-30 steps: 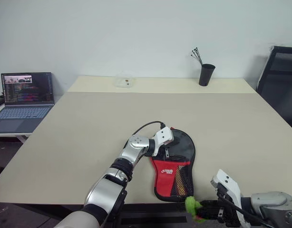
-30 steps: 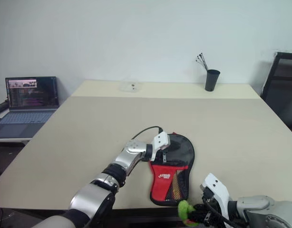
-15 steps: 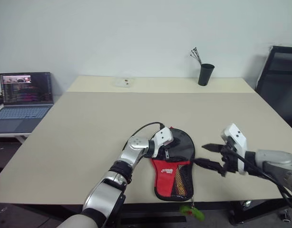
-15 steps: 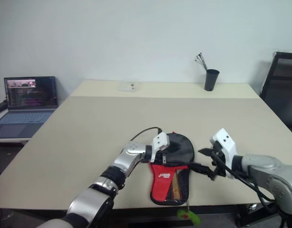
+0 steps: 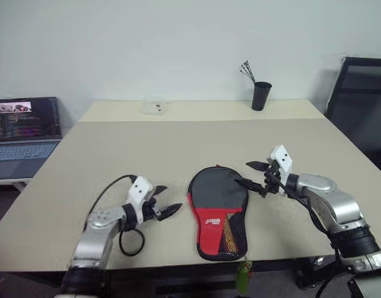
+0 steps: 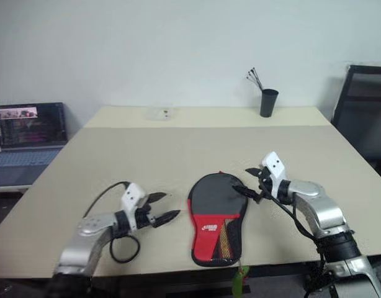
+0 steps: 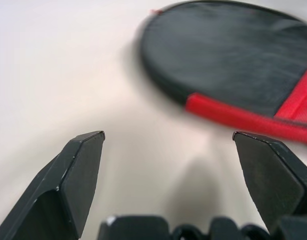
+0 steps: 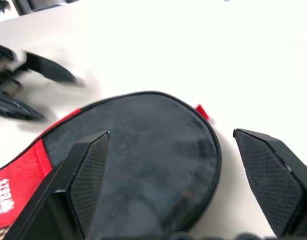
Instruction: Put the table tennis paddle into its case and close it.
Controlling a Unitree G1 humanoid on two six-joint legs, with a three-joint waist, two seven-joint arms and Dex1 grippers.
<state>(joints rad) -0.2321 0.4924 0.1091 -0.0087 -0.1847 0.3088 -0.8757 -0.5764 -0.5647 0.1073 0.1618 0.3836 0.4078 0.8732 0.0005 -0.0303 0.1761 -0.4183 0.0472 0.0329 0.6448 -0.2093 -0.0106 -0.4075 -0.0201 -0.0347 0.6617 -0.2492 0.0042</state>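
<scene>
Nearest me, at the front edge of the table (image 5: 116, 143), I have the case (image 5: 218, 208) lying flat with its red handle end toward me and its round black end pointing away, so its long axis runs front to back between my two arms. It looks shut all round its black end; I can't see the table tennis paddle, so I judge it is already inside, though I can't check the zip along the near side. A small green thing (image 5: 242, 277) hangs just below the table edge by the case's near end. My left gripper (image 5: 164, 202) sits beside the case on its left, apart from it, jaws spread wide and holding nothing, pointing across toward the red band. My right gripper (image 5: 249, 174) is the nearer one: it hovers just over the far right rim of the round end, also spread wide and empty, with the black fabric lying between its fingers (image 8: 81, 175) in the wrist view. If any zip is left, I judge the right claw is placed for it. Farther back stand a black cup (image 5: 261, 96) and, off to the left, a laptop (image 5: 23, 127).
</scene>
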